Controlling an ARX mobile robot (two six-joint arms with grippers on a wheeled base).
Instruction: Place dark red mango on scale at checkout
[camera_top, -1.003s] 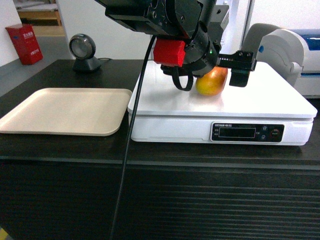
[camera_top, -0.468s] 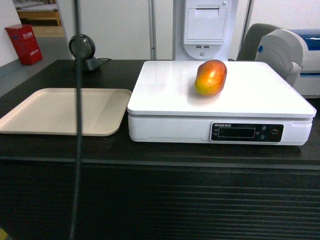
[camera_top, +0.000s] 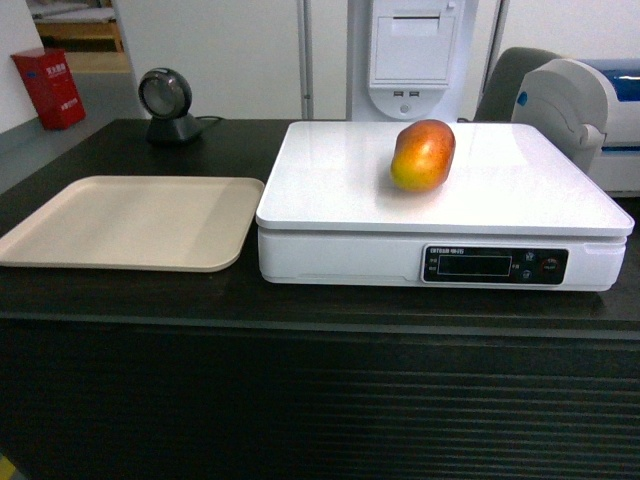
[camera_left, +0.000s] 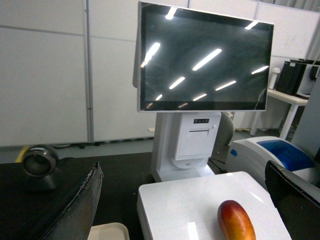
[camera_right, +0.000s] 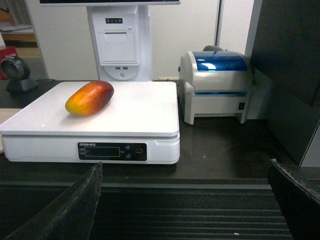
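On the long black checkout counter (camera_top: 120, 295), a flat beige tray (camera_top: 130, 220) lies left of the boxy white scale (camera_top: 440, 215), whose glossy top carries the oval red-orange mango (camera_top: 423, 154) untouched, while both grippers hang wide open and empty.

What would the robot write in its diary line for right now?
red-orange oval mango: lying on glossy white boxy scale | beige flat tray: beside scale | both hands: open, clear
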